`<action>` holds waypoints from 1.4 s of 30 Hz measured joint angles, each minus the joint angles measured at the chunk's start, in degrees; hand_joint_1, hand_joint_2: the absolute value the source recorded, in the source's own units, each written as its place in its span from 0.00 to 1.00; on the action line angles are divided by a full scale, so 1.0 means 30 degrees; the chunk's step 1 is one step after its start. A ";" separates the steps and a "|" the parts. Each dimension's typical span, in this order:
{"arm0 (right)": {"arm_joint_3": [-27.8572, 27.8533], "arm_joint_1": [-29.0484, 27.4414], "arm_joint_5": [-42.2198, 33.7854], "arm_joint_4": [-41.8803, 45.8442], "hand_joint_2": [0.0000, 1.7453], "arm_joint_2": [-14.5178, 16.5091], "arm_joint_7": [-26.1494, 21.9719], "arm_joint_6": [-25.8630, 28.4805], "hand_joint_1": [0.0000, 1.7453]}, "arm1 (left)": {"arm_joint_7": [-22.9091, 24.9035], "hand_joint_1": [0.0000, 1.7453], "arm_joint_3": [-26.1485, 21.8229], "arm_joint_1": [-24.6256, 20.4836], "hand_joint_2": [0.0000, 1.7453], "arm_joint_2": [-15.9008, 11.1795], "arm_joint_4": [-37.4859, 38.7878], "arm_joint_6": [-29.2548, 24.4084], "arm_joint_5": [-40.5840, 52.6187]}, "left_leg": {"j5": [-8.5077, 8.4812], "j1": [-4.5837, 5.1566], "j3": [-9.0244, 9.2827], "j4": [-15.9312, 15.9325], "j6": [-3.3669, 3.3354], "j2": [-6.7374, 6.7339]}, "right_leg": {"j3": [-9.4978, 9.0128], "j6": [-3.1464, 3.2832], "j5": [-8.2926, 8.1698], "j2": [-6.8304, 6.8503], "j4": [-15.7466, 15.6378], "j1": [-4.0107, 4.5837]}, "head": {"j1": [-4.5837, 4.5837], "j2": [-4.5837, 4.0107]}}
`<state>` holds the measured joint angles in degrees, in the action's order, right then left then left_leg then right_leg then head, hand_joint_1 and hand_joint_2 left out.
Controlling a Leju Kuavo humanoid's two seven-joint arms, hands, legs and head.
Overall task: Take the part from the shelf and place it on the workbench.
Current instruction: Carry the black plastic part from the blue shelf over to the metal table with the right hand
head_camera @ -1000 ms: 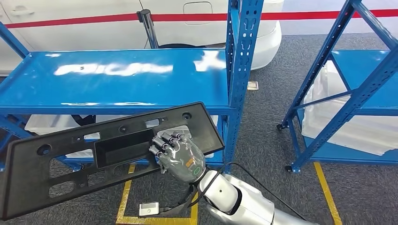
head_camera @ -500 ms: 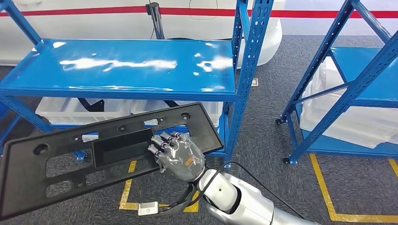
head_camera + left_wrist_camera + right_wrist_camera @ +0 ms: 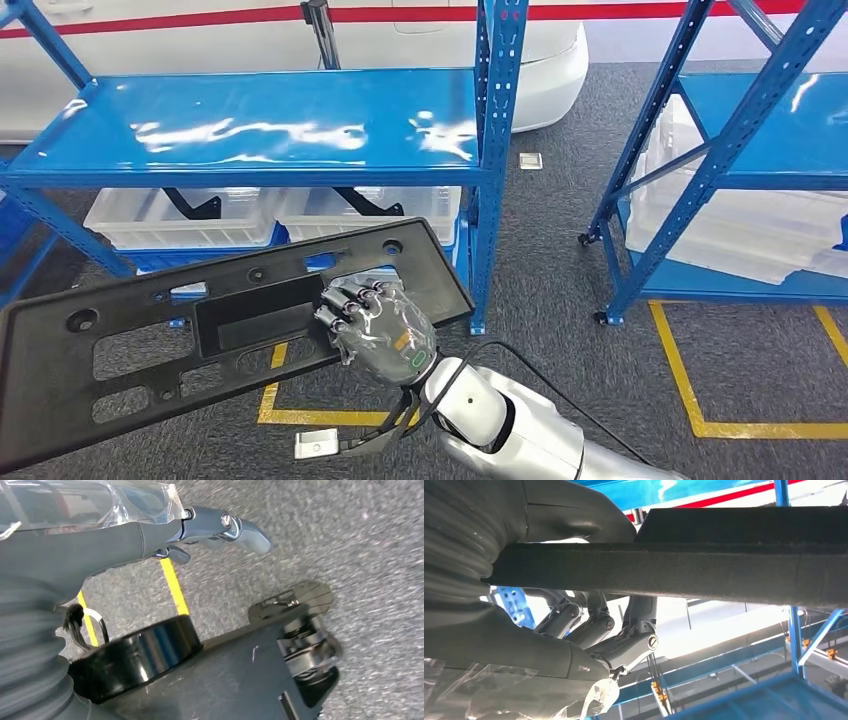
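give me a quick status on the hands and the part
Right hand grips black part, carried off the blue shelf. Left hand holds nothing, hanging over the floor. Workbench not seen.

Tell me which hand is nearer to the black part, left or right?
Right. The right hand grips the black part at its lower edge. The left hand hangs over the floor, apart from it.
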<state>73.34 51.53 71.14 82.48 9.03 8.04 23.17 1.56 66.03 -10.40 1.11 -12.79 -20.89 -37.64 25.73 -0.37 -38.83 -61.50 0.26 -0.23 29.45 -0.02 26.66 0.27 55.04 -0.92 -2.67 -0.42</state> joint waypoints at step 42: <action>0.0233 -0.0157 0.1854 -0.0486 1.00 0.0135 0.0504 0.0550 1.00 | 0.0018 0.00 0.0000 -0.0235 1.00 -0.0049 0.0000 0.0281 0.0550 | 0.0042 0.0065 0.3818 0.2983 -0.0485 0.0081 | 0.1846 -0.0665 -0.1832 0.0108 -0.0126 0.0069 | 0.0007 0.0000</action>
<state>74.04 51.06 76.70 81.02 9.43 9.55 24.82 1.62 66.03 -11.11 0.97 -12.79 -20.05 -35.99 25.85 -0.18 -27.38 -52.55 -1.19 0.02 34.98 -2.02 21.16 0.59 54.67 -0.71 -2.64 -0.42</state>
